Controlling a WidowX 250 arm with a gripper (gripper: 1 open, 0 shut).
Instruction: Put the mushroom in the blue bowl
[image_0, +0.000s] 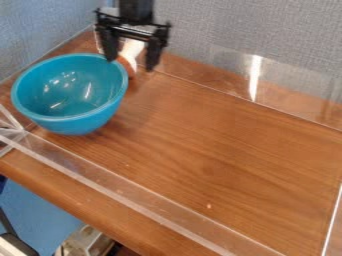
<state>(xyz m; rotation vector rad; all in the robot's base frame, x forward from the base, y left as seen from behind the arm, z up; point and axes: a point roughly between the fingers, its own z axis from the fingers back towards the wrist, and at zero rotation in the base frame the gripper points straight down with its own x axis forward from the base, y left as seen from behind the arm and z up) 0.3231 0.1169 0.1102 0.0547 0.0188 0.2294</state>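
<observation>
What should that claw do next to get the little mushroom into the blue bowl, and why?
Probably sink straight down and close. The claw hangs open, pointing down, over the mushroom, which sits at the back of the table beside the blue bowl and shows only partly between its fingers. Nothing is gripped yet, so a grasp comes before any lift.

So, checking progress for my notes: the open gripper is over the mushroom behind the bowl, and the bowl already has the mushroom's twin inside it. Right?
Not quite: the camera view shows the bowl empty, only glossy reflections inside. The rest holds: the open gripper is over the mushroom, behind the bowl.
</observation>
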